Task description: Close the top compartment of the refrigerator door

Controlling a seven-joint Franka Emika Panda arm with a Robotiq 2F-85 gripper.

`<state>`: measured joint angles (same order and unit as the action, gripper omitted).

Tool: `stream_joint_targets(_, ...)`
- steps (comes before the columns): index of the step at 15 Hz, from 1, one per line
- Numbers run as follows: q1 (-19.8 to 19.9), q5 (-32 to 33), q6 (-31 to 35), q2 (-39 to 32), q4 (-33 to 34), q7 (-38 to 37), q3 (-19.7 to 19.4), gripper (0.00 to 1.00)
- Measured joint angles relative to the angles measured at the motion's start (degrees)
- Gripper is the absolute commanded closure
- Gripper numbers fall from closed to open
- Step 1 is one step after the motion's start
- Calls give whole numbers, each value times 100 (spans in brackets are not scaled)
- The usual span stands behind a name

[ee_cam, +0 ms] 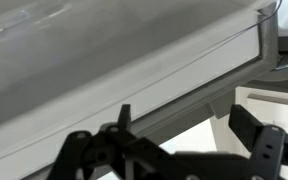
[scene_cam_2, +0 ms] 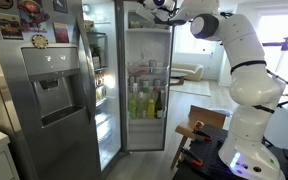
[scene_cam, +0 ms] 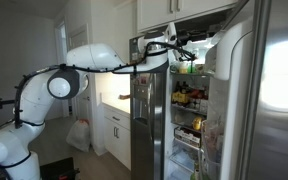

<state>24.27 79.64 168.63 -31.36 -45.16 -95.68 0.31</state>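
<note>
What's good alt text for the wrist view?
A pale plastic surface, apparently the refrigerator door, fills the upper frame, its edge running diagonally. Along the bottom, the gripper shows its black fingers spread apart, open.

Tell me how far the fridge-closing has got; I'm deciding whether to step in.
Nothing looks done: the refrigerator door stands open, with lit shelves of the refrigerator showing. In hand: the hand is up at the door's top edge, jaws apart in the wrist view. Left: swinging it shut.
</note>
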Motion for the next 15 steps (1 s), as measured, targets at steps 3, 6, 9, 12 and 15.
stream_joint_targets(3,6,-15,-2,9,8,4,11,0)
stream_joint_targets(6,19,-10,-125,8,83,7,-25,0)
stream_joint_targets(9,-10,81,-468,8,253,94,-107,0)
stream_joint_targets(12,-90,251,-944,8,374,361,-177,0)
stream_joint_targets(15,-132,205,-1290,-1,353,959,-152,0)
